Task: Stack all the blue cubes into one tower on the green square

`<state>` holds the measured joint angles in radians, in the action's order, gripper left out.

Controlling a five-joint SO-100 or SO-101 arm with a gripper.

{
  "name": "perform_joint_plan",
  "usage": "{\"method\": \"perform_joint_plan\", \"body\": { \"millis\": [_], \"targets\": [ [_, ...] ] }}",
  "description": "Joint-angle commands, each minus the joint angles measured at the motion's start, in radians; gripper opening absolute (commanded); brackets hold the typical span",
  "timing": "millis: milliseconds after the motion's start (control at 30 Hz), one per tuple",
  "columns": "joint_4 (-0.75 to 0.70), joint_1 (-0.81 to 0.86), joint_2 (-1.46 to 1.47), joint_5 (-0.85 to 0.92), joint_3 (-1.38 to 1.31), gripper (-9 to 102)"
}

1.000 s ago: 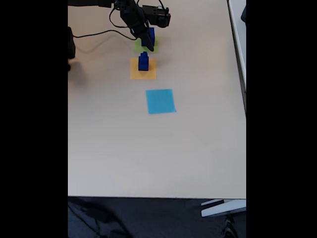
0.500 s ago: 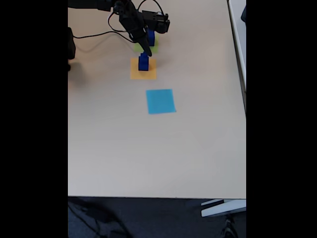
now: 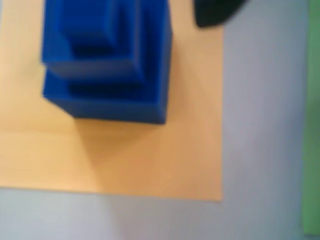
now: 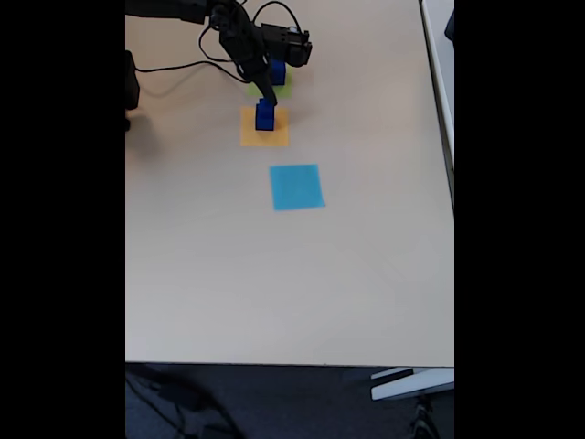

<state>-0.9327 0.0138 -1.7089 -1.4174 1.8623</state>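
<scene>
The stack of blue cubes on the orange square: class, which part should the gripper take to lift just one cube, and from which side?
Probably the top cube of the stack of blue cubes on the orange square: it is the smallest and its flat side faces stand free. Come down from above, where the gripper hovers, jaws across two opposite faces.

Orange paper square (image 4: 264, 127) lies flat on my beige tabletop (image 4: 274, 274); wrist view shows its corner (image 3: 165, 160) close up. Light blue paper square (image 4: 296, 187) lies near it, apart. Black cable (image 4: 174, 64) trails across the tabletop's far end.
</scene>
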Motion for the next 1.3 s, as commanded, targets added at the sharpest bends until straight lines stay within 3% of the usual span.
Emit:
{"method": "perform_joint_plan", "body": {
  "millis": [0,1267],
  "targets": [
    [0.008,0.008,-0.003,-0.008,-0.002,23],
    [0.018,0.046,0.028,0.021,0.023,18]
  ]
}}
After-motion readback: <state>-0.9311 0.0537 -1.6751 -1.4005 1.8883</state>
